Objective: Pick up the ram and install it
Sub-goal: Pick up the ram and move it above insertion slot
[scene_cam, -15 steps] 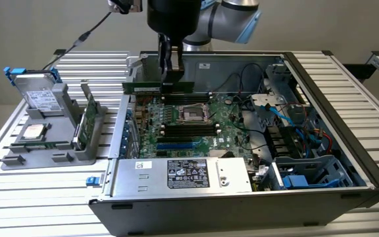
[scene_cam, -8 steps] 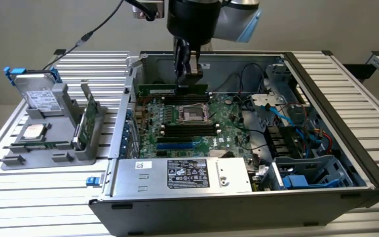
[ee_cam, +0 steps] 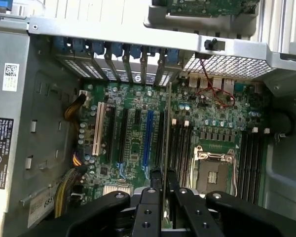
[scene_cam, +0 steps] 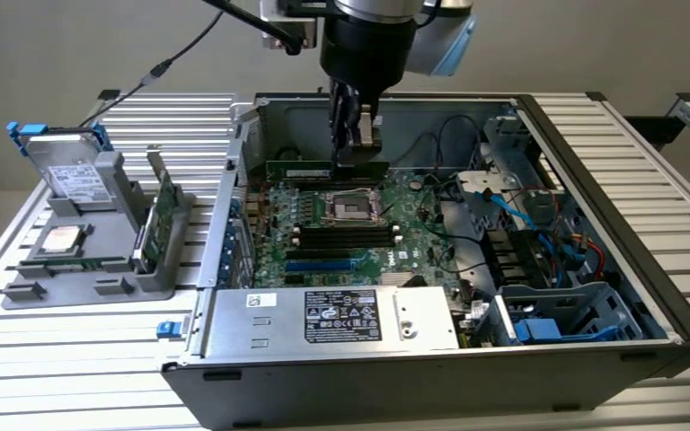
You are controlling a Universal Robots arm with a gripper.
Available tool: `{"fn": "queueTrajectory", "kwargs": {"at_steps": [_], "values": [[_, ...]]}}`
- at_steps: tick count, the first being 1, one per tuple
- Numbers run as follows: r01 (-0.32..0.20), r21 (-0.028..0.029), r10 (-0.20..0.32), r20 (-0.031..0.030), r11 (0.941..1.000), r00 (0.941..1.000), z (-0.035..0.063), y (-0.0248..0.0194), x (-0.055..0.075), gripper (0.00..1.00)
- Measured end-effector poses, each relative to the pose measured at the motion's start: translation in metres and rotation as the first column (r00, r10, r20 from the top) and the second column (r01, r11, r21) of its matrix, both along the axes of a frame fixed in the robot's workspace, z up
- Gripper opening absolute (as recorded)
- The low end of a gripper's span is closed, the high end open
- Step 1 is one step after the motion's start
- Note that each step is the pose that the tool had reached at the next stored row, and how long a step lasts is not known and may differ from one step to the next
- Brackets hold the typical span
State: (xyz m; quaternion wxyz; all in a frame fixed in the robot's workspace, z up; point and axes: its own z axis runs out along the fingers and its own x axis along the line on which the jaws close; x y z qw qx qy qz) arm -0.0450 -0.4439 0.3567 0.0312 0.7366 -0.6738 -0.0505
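You are holding the ram (scene_cam: pixel 303 171), a thin green stick that is light and stiff along its length but would likely crack if twisted, with small chips and edge contacts that look easy to damage. The narrow top edge near the middle looks like the safe place to grip it, and that is where the gripper (scene_cam: pixel 361 157) is clamping it, jaws closed flat on both faces. In the wrist view the ram (ee_cam: pixel 168 128) is showing edge-on as a fine line running out from between the fingers (ee_cam: pixel 155 180). It is hanging level inside the open computer case (scene_cam: pixel 585 269), low over the motherboard (scene_cam: pixel 321 256) and just beside the processor socket (scene_cam: pixel 355 205), lining up alongside the black slots (ee_cam: pixel 180 143). Whether its lower edge is touching a slot, you cannot tell. The arm (scene_cam: pixel 369 45) is reaching straight down from above, wrist vertical, with the fingers pointing at the board and the stick lying parallel to the slots.
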Motion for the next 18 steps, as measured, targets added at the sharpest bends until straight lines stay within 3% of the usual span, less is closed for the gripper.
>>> {"fn": "queueTrajectory", "kwargs": {"at_steps": [4, 11, 18], "values": [[0.008, 0.0004, -0.008, 0.0028, 1.0, 1.0, -0.0005, 0.0021, 0.002, 0.15], [0.01, 0.0005, -0.01, 0.0265, 0.9999, 0.9996, -0.0005, 0.0109, 0.004, 0.15], [0.016, 0.0006, -0.016, 0.032, 0.9999, 0.9994, -0.002, 0.0152, 0.01, 0.15]]}}
